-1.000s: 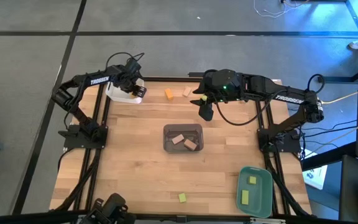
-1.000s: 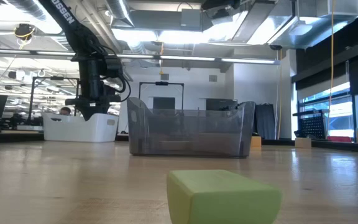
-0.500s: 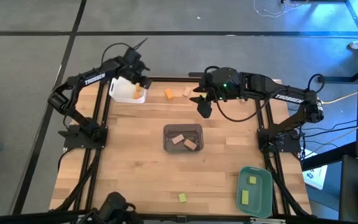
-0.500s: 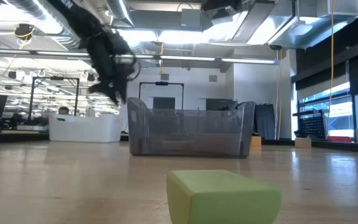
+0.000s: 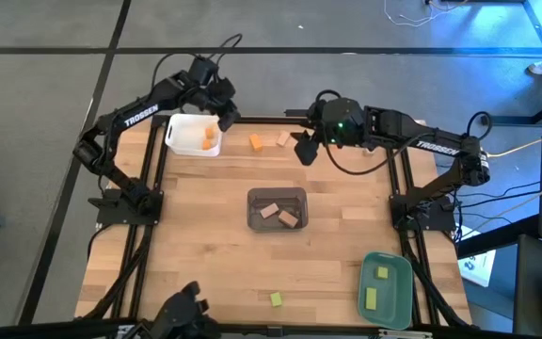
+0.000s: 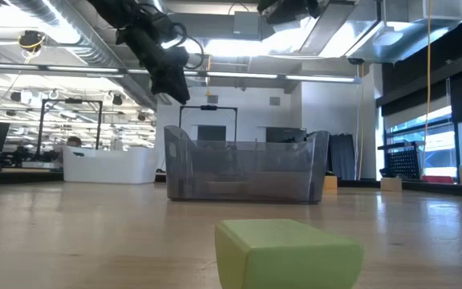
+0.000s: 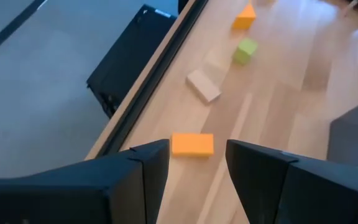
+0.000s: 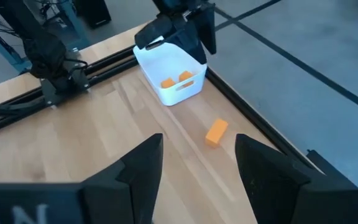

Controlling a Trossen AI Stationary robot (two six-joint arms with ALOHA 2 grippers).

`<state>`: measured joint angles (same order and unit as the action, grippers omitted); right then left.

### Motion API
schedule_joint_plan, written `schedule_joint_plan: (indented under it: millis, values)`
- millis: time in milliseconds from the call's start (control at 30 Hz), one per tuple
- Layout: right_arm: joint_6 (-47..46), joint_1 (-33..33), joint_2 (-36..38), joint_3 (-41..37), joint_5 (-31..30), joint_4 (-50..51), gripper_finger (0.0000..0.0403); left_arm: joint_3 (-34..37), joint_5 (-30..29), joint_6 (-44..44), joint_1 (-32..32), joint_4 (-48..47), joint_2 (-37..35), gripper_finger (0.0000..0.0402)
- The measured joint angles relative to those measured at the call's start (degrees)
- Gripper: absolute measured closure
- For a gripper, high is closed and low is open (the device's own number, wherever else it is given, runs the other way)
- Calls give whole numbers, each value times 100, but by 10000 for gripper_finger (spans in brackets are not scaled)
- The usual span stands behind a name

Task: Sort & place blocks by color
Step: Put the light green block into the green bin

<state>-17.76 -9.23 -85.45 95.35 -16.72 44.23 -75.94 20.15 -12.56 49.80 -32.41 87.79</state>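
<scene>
My left gripper (image 5: 225, 120) hangs open and empty above the table's far edge, just right of the white tray (image 5: 179, 141), which holds orange blocks (image 5: 206, 139). Past its fingers in the left wrist view (image 7: 196, 165) an orange block (image 7: 192, 144), a tan block (image 7: 202, 85) and a green block (image 7: 245, 50) lie flat on the table. My right gripper (image 5: 304, 149) is open and empty too, raised over the far middle of the table, right of the orange block (image 5: 255, 141) and the tan one (image 5: 283, 139).
A grey tray (image 5: 252, 198) with tan blocks sits mid-table. A teal tray (image 5: 398, 311) with green blocks is at the near right. A single green block (image 5: 275, 298) lies near the front edge, large in the low view (image 6: 287, 253). Bare wood surrounds the grey tray.
My left gripper has risen from over the white tray, moved toward the table's right along the far edge, and rolled and tipped from pointing down to slanting. The tray's orange blocks now show. My right gripper has rolled slightly in place.
</scene>
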Motion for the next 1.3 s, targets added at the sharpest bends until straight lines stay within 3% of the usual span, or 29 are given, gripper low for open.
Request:
schedule_joint_plan:
  millis: [167,367,467,567,700,933,1300]
  values:
    - [49,-119,-85,-1,-116,31,202,0,61,-575,-3,205,15,252]
    - [-248,-607,-190,-2,-124,-140,202,0,498,-2078,-83,264,35,252]
    - [24,-853,-192,-2,-106,-121,202,0,424,-2682,-166,450,35,252]
    - [161,-1114,-192,-2,189,-119,202,0,-17,-2814,-301,878,35,252]
    - [168,-1398,-197,-2,643,-116,202,0,-24,-3195,-430,1253,33,252]
    - [481,-1656,-298,0,702,-100,202,-2,151,-3743,-585,1234,261,252]
    - [461,-1768,-398,0,1228,-62,202,0,181,-3749,-782,533,949,252]
